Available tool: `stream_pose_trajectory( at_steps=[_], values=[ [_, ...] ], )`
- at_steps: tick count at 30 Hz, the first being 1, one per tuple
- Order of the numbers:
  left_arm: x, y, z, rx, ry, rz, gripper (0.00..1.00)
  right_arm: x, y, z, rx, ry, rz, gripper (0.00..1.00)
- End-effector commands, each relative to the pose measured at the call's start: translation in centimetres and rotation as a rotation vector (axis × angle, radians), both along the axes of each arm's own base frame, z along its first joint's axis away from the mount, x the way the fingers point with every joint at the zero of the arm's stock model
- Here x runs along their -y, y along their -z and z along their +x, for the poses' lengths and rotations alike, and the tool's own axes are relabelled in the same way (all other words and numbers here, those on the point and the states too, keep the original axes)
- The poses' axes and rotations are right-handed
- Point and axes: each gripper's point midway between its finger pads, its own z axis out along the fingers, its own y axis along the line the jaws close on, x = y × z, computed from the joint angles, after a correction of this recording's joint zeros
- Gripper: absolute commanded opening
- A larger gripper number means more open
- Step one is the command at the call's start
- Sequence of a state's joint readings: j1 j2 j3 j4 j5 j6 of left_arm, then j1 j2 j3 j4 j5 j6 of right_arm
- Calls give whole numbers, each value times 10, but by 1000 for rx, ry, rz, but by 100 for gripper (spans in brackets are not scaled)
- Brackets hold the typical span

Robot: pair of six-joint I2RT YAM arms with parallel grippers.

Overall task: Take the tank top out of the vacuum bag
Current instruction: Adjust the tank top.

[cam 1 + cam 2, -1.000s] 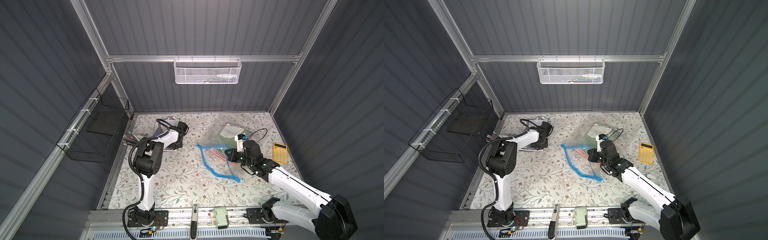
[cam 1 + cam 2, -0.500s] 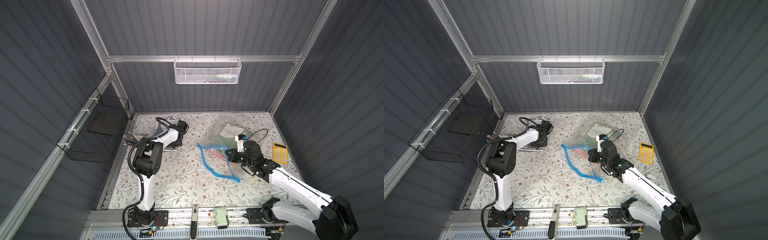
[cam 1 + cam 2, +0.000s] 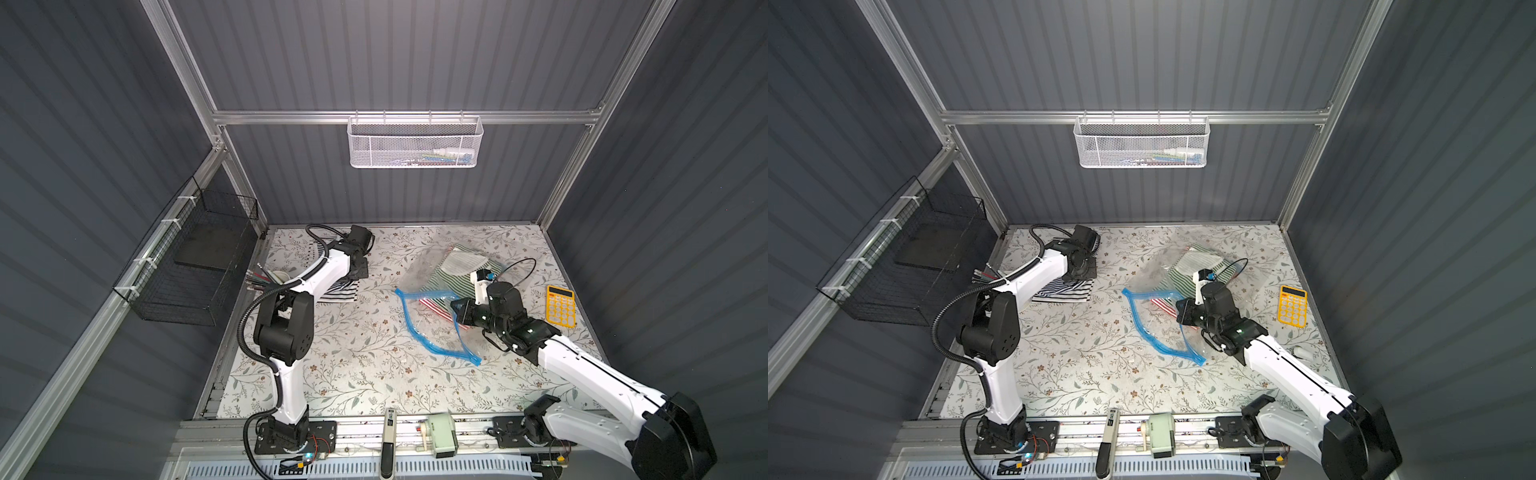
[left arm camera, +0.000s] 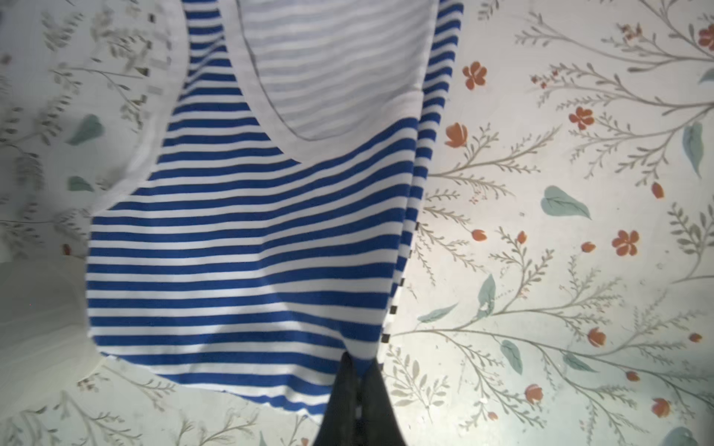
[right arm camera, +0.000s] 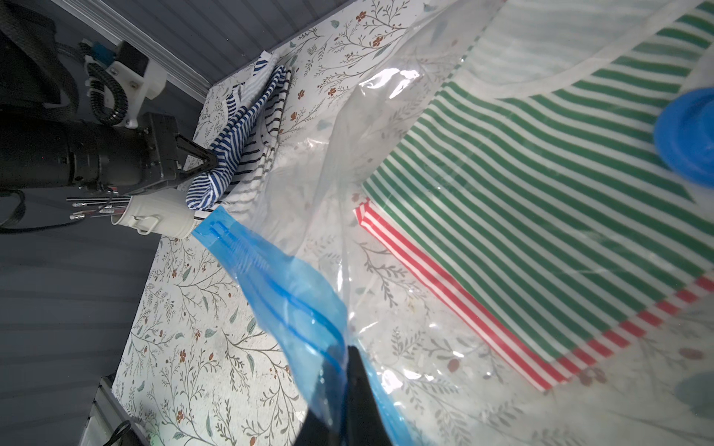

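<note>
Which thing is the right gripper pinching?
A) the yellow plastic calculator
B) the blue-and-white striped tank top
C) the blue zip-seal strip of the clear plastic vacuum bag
C: in the right wrist view the right gripper is shut on the blue zip-seal strip of the clear plastic vacuum bag.

- vacuum bag (image 5: 336, 127): clear plastic film, glossy, crinkled (highlights along folds)
- zip strip (image 5: 286, 293): translucent blue plastic, ribbed
- valve cap (image 5: 687, 135): smooth blue plastic
- tank top (image 4: 239, 251): soft knit cloth, matt, blue-white stripes
- green-striped garment (image 5: 541, 193) inside bag: cloth, matt
- surface (image 4: 560, 270): smooth floral-printed covering, faint sheen
- calculator (image 3: 560, 311), 3 o'clock: yellow plastic
- mesh basket (image 3: 411, 147), 12 o'clock: white perforated metal
- wire basket (image 3: 166, 299), 9 o'clock: thin black metal wire
- left gripper (image 4: 358, 365) fingers (image 4: 344, 397): matt black
</note>
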State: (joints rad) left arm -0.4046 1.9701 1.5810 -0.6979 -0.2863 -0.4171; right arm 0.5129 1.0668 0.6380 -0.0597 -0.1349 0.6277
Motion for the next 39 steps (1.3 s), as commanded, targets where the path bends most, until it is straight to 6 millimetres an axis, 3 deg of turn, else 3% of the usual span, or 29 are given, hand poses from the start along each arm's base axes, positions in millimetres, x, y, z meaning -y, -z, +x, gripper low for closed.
stream_pose_trajectory(
  at_steps=[1, 4, 7, 9, 11, 14, 16, 18, 19, 21, 27, 33, 39],
  values=[
    [22, 16, -8, -61, 73, -95, 7, 4, 4, -3, -8, 10, 2, 0],
    [15, 0, -10, -13, 72, -81, 28, 3, 1, -3, -5, 5, -2, 0],
    [5, -27, -10, 77, 78, -51, 63, 3, 0, -3, -4, 5, -1, 0],
    [-5, -44, -11, 137, 85, -10, 75, 3, 2, -3, -7, 7, 3, 0],
    [-19, -47, -11, 154, 68, 33, 82, 2, 3, -3, -13, 5, 7, 0],
    [-46, -28, -9, 83, 9, 38, 83, 1, 3, -4, -18, 2, 13, 0],
    [-51, -22, -9, 59, 4, 33, 82, 1, 1, -5, -16, 0, 13, 0],
    [-46, -27, -10, 75, 15, 10, 85, 4, -1, -5, -10, 11, 9, 0],
    [-46, -18, -21, 53, 13, -3, 86, 5, 0, -5, -9, 15, 5, 0],
    [-41, -24, -31, 93, 12, -43, 99, 7, -1, -7, -10, 17, -2, 0],
    [-22, -33, -66, 174, 21, -238, 100, 9, -6, -11, -10, 9, -12, 0],
    [11, -69, -100, 247, 94, -414, 100, 13, -12, -10, 8, 11, -46, 0],
    [74, -100, -155, 347, 148, -601, 100, 9, -24, -7, 29, -1, -37, 0]
  ],
)
